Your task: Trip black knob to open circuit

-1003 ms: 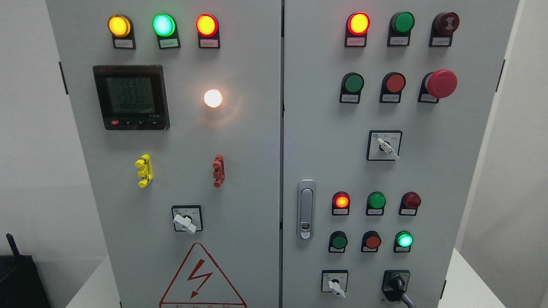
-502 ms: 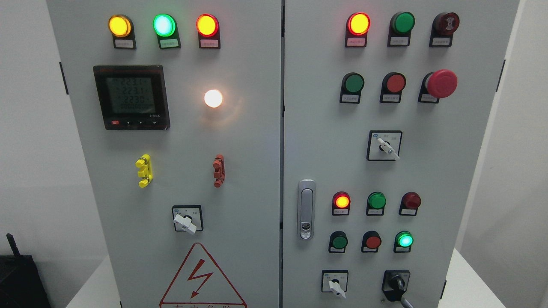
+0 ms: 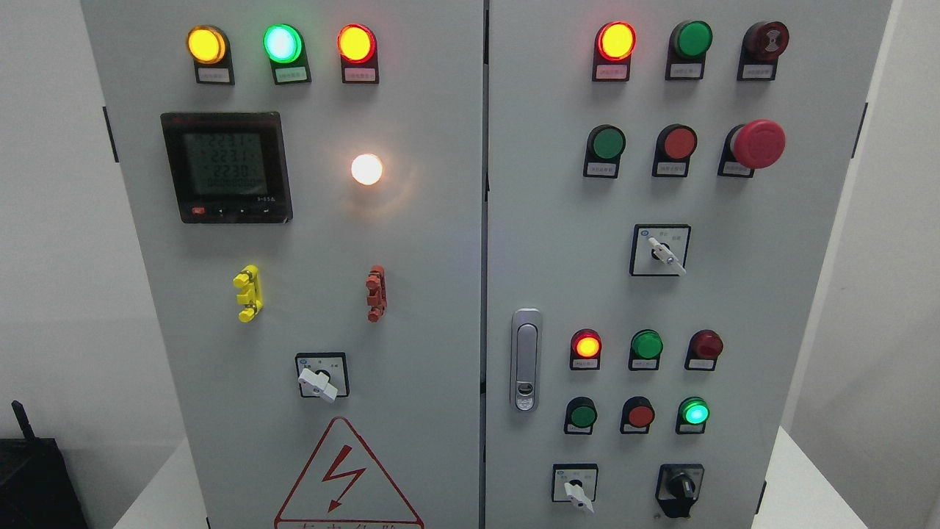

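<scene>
- Black knob (image 3: 681, 488): low on the right-hand door of the cabinet (image 3: 440, 242), in the bottom row, just right of a white-handled selector switch (image 3: 575, 491); placed at the door's foot, presumably within easy reach of an arm.
- Shape: stubby dark rotary handle on a black square base plate, glossy moulded plastic; handle lying roughly upright to slightly slanted. Whether tripped or still to be turned: not readable from this position alone.
- No robot hand in view on either side; openness of fingers and any hold therefore cannot be told.
- Above the knob: green lamp (image 3: 694, 412) lit, with two unlit push buttons beside it; one row higher, red lamp (image 3: 586, 345) glowing orange-red. Domed, translucent lenses in black collars.
- Door skin: smooth pale grey painted sheet metal, matte, split by a vertical seam; chrome latch handle (image 3: 525, 359) set beside the seam for opening.
- Red mushroom button (image 3: 758, 143): oversized and protruding, likely for fast palm strikes.
- Left door: dark-framed meter (image 3: 225, 167) with lit display, a white lamp (image 3: 366, 169), a red lightning warning triangle (image 3: 345, 477).
</scene>
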`<state>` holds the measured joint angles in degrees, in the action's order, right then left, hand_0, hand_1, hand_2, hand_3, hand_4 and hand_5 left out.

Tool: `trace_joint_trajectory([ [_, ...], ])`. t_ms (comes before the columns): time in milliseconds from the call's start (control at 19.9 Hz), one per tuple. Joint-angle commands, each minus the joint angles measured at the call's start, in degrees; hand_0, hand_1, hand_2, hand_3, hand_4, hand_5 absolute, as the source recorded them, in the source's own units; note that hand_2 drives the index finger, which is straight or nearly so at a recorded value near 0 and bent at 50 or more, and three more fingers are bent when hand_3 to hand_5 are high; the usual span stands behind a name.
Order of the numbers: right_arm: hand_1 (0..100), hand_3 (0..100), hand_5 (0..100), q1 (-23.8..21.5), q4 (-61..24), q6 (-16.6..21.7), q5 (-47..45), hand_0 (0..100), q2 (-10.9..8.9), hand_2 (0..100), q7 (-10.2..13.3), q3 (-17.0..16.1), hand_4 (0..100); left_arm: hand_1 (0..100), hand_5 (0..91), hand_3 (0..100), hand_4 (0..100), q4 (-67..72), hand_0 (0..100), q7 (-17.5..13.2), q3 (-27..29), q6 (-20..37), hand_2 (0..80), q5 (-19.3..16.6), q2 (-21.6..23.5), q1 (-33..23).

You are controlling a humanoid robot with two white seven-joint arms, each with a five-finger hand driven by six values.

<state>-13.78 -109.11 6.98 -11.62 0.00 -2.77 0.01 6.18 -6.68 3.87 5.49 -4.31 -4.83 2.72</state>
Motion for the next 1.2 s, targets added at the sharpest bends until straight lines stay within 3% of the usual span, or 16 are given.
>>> trace_joint_trajectory([
  [0,0,17,0,-3.4,-3.3,1.3,0.1,0,0.18,0,-1.6,-1.8,3,39,0.0,0,0,-1.4,12,0.0,0.0,0.1,0.0,0.0,0.0,0.0],
  [100,0,7,0,-3.6,-3.6,1.8,0.1,0,0.09,0,-1.6,-1.9,0,39,0.0,0,0,-1.4,12,0.0,0.0,0.1,0.0,0.0,0.0,0.0],
  [251,0,1,0,-4.1,-3.7,1.9,0.4,0,0.09,0,-1.7,-2.1,0,39,0.0,0,0,-1.4,12,0.0,0.0,0.1,0.0,0.0,0.0,0.0],
  [1154,0,0,0,-7.8,-5.4,4.0,0.5,0,0.35,0,-1.8,-1.8,0,39,0.0,0,0,-1.4,12,0.0,0.0,0.1,0.0,0.0,0.0,0.0],
])
